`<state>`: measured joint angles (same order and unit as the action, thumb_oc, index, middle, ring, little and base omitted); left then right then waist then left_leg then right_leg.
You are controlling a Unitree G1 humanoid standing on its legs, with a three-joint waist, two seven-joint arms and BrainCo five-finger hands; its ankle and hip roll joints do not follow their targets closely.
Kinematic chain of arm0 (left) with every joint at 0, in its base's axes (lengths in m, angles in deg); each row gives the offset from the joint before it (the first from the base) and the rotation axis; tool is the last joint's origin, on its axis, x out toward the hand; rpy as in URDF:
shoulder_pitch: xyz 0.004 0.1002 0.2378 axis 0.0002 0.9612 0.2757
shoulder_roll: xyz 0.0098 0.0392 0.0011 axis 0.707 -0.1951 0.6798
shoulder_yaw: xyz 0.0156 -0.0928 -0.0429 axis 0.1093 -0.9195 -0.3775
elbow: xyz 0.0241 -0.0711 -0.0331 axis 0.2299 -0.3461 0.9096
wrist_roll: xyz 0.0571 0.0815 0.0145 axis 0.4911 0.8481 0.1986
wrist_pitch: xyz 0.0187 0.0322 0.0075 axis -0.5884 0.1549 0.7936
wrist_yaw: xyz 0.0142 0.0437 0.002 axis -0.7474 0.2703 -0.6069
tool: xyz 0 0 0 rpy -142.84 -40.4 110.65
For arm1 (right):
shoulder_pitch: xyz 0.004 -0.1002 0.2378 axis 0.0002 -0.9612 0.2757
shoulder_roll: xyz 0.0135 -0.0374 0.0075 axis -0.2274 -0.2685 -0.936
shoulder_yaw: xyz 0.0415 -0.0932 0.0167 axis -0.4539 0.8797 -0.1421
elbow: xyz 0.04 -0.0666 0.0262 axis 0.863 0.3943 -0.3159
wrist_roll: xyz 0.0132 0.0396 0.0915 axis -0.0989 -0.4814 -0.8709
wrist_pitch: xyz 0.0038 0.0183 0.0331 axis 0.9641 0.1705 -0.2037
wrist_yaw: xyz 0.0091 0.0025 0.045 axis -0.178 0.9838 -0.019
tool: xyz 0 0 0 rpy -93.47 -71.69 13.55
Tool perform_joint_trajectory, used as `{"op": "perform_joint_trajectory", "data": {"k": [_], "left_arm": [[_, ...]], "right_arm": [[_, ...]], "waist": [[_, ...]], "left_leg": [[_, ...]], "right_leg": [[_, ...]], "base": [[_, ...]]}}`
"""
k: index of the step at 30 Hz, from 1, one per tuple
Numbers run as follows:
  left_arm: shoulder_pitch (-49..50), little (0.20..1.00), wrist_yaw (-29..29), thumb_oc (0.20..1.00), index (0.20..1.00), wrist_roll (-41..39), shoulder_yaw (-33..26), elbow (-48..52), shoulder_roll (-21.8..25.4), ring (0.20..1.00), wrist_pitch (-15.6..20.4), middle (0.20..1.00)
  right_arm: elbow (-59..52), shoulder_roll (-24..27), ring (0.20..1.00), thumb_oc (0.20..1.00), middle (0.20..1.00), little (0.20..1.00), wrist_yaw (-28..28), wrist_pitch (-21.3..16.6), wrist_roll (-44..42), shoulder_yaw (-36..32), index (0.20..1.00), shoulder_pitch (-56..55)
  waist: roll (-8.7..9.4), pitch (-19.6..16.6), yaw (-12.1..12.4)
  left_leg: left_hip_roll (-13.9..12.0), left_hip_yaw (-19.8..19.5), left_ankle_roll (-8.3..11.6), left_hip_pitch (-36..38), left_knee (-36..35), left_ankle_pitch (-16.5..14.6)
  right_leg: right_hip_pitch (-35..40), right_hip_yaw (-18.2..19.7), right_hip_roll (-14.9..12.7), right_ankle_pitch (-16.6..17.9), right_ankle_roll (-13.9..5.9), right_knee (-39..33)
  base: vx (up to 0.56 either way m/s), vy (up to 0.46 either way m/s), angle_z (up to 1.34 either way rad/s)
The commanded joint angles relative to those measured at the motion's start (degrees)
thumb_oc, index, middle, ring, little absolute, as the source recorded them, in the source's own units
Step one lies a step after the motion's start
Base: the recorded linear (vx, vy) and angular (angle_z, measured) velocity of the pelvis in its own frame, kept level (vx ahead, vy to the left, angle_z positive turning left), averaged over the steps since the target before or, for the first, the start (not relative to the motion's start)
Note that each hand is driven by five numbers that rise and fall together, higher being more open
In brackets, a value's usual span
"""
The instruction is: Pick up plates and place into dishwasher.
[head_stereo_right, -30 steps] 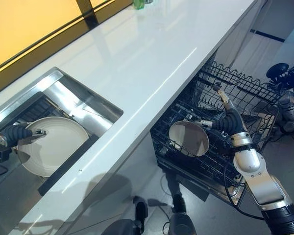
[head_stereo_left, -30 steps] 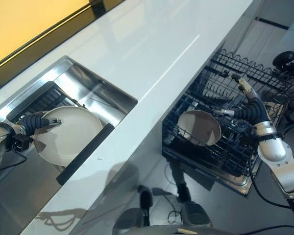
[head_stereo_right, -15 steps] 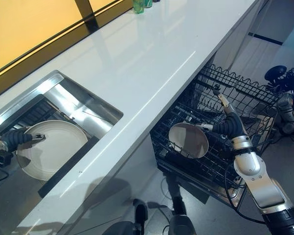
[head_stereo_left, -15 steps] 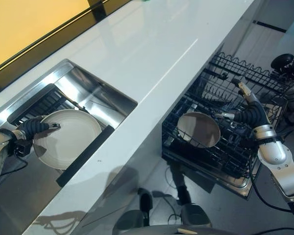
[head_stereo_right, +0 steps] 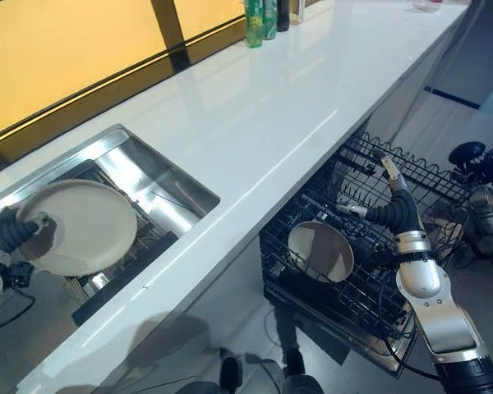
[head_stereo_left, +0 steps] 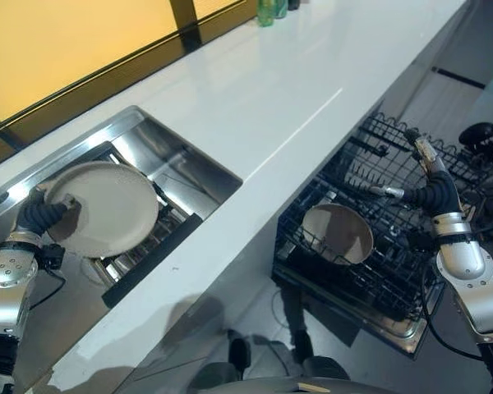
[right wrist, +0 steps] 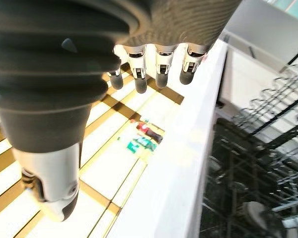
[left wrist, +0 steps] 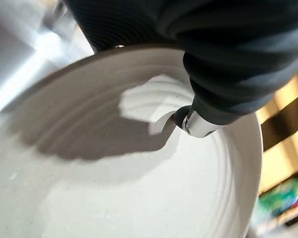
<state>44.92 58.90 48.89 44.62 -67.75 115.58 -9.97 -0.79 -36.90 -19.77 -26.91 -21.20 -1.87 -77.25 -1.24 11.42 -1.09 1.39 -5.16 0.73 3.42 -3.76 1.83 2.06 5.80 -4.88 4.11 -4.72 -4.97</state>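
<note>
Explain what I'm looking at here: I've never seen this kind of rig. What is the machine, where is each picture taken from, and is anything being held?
This is a two-legged humanoid robot working at a long white kitchen counter.

Two pictures come from a stereo camera on its head, looking down. The other two come from cameras on its wrists, looking along each robot hand from very close.

The left robot hand grips a round cream plate by its rim, over the steel sink. The left wrist view shows the same plate with the thumb pressed on it.

The right robot hand holds nothing; its fingers are spread above the pulled-out black wire dishwasher rack. A second round cream plate stands on edge in that rack.

Green bottles stand at the counter's far end.
</note>
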Motion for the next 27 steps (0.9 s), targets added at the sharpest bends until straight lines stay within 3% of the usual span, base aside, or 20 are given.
{"op": "perform_joint_trajectory", "data": {"k": [1, 8, 12, 20, 25, 27], "left_arm": [[0.2, 0.200, 12.5, 0.200, 0.200, 6.7, -6.8, 3.8, 2.7, 0.200, 7.0, 0.200], [4.5, 0.200, 25.3, 0.200, 0.200, 11.2, -11.7, 13.7, -1.0, 0.200, 12.7, 0.200], [4.0, 0.200, 28.1, 0.200, 0.200, 12.9, -11.6, 17.8, -2.7, 0.200, 16.7, 0.200], [-5.0, 0.200, 32.2, 0.200, 0.200, 18.8, -0.4, 25.2, -6.8, 0.200, 23.8, 0.200], [-10.7, 0.200, 30.0, 0.200, 0.200, 20.4, 7.6, 28.2, -10.5, 0.200, 25.5, 0.200], [-13.9, 0.200, 28.5, 0.200, 0.200, 20.4, 12.1, 28.3, -13.3, 0.200, 25.5, 0.200]], "right_arm": [[-4.5, 0.1, 1.000, 1.000, 1.000, 1.000, -2.4, -2.9, 0.3, -2.1, 1.000, -0.2], [-6.0, -0.6, 1.000, 1.000, 1.000, 1.000, -1.1, -4.9, 0.0, -3.4, 1.000, -1.3], [-7.4, -0.1, 1.000, 1.000, 1.000, 1.000, -1.7, -8.2, -0.9, -2.6, 1.000, 1.0], [-11.4, -0.3, 1.000, 1.000, 1.000, 1.000, -0.6, -14.6, -4.3, 8.1, 1.000, 17.0], [-12.5, -4.6, 1.000, 1.000, 1.000, 1.000, 5.1, -14.8, -11.0, 15.5, 1.000, 23.6], [-12.5, -8.2, 1.000, 1.000, 1.000, 1.000, 6.9, -13.2, -10.9, 20.4, 1.000, 26.8]], "waist": [[1.45, -4.4, 1.8], [1.97, -6.3, 2.8], [2.31, -7.0, 3.4], [3.20, -8.8, 5.5], [3.31, -9.8, 6.3], [3.29, -10.2, 6.7]], "left_leg": [[2.1, -1.2, -2.28, -2.5, 1.6, 0.1], [1.4, -2.7, -1.59, -1.0, -0.2, 0.5], [1.2, -3.5, -1.26, -0.7, -0.5, 0.6], [1.1, -4.4, -0.79, -0.3, -0.4, 0.6], [1.4, -5.5, -0.92, -0.2, -0.3, 0.7], [1.5, -5.9, -0.97, 0.0, -0.3, 0.7]], "right_leg": [[-3.0, -1.5, -0.2, 0.3, -1.55, 4.5], [-1.4, -2.8, 0.3, -0.4, -0.88, 3.7], [-0.8, -3.5, 0.5, -0.6, -0.56, 3.4], [0.6, -5.7, 0.6, -0.8, 0.09, 2.7], [1.4, -6.8, 0.6, -1.0, 0.44, 2.6], [1.7, -7.2, 0.6, -1.1, 0.61, 2.6]], "base": [[0.00, -0.040, 0.10], [0.00, -0.039, 0.11], [-0.03, -0.054, 0.12], [-0.05, -0.067, 0.05], [-0.04, -0.056, 0.12], [-0.01, -0.049, 0.14]]}}
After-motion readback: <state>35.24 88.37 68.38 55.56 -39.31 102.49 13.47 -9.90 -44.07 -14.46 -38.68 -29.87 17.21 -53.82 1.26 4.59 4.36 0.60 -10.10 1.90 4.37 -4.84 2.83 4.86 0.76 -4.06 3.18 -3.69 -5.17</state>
